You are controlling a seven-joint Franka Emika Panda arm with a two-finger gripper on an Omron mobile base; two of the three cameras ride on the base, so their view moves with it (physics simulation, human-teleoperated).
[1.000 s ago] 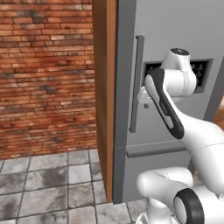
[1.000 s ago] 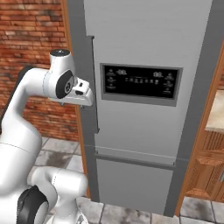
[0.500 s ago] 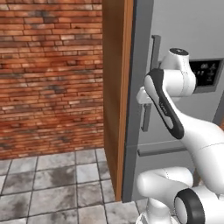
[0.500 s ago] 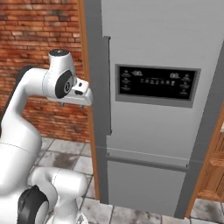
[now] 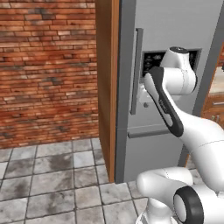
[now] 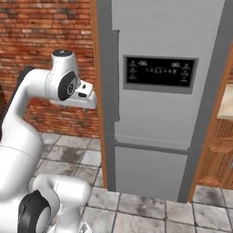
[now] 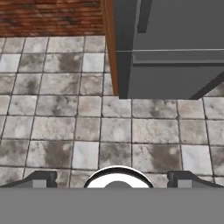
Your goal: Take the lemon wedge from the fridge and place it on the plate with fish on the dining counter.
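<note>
— So where does the lemon wedge sit, and why is the arm held up like that?

— Behind the shut door of the fridge, I'd judge; nothing of its inside shows. The arm is raised beside the door at about the height of the vertical bar handle, which looks like a setup for reaching that bar, since the door must come open first.

— And the gripper?

— The gripper stands with its jaws spread wide and nothing between them. The hand camera looks down at the floor tiles and the fridge's lower front, so the hand points downward and has yet to turn toward the handle.

— What are the surfaces like?

— The fridge is flat brushed grey steel with a glossy black dispenser panel and a seam above the lower drawer. A brown wooden side panel borders it, next to a rough red brick wall. The tiles are mottled grey stone. The handle's far end is hard to make out behind the arm.
</note>
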